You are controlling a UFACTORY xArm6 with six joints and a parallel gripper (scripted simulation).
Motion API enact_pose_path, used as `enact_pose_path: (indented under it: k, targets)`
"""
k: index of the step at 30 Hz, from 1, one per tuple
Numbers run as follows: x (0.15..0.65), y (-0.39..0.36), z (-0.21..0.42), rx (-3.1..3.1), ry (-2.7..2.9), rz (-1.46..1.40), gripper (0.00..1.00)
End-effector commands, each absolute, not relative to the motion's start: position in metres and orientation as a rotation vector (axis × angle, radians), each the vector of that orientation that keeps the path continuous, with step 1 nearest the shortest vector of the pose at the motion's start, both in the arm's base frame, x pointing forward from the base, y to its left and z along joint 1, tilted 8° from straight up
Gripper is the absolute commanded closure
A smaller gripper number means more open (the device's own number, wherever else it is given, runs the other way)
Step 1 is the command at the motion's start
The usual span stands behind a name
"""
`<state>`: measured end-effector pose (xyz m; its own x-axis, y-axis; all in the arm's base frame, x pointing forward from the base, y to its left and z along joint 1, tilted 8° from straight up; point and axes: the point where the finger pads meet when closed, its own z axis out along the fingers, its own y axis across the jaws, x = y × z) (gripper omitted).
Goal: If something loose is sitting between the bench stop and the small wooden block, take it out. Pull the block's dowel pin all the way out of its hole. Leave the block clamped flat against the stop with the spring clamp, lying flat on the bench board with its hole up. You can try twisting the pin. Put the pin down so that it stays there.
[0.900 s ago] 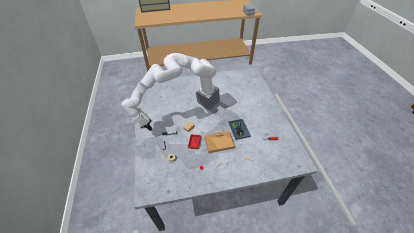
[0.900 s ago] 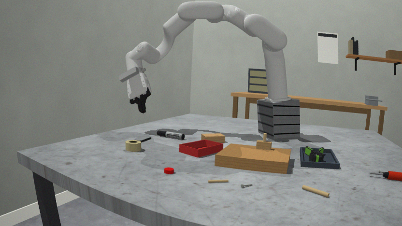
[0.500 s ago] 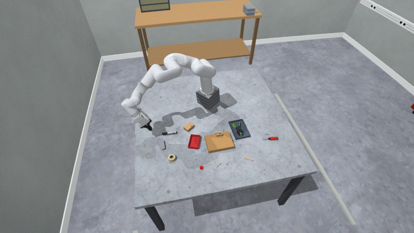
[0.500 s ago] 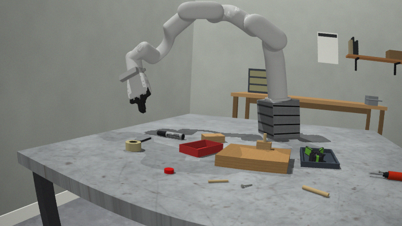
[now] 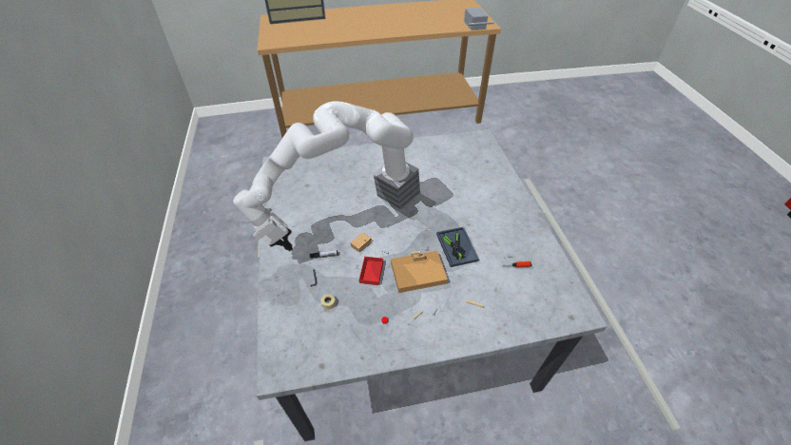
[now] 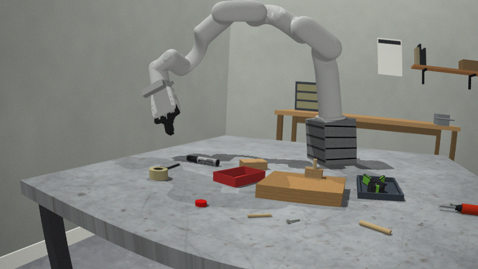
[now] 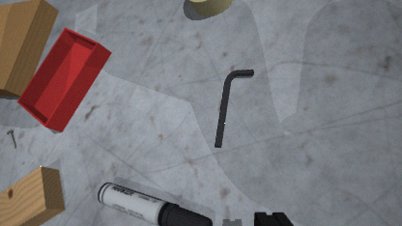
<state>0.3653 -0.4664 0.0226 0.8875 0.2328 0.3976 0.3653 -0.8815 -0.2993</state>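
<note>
The wooden bench board (image 5: 419,271) lies mid-table; it also shows in the exterior view (image 6: 300,188) and at the wrist view's top left (image 7: 24,43). The small wooden block (image 6: 313,172) sits at the board's far edge with its dowel pin (image 6: 314,163) standing upright in it. I cannot make out the stop or anything loose beside the block. The green-and-black spring clamp (image 6: 374,184) lies in a dark tray (image 5: 459,243) right of the board. My gripper (image 6: 168,129) (image 5: 281,241) is shut and empty. It hangs high over the middle of the table's left edge, far from the board.
Below the gripper lie a black marker (image 7: 150,205), a hex key (image 7: 225,106), a tape roll (image 6: 158,173), a red tray (image 6: 239,175) and a spare wood block (image 6: 253,163). Near the front lie a red cap (image 6: 200,203), two loose dowels (image 6: 259,215), a screw (image 6: 292,221) and a screwdriver (image 6: 462,208).
</note>
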Motion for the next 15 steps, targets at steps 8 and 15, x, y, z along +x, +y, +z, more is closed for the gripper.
enact_pose_path:
  k: [8, 15]
  targets:
    - [0.405, -0.407, 0.019, -2.657, -0.903, -0.385, 1.0]
    - [0.441, -0.328, 0.016, -2.491, -1.474, -0.248, 1.0]
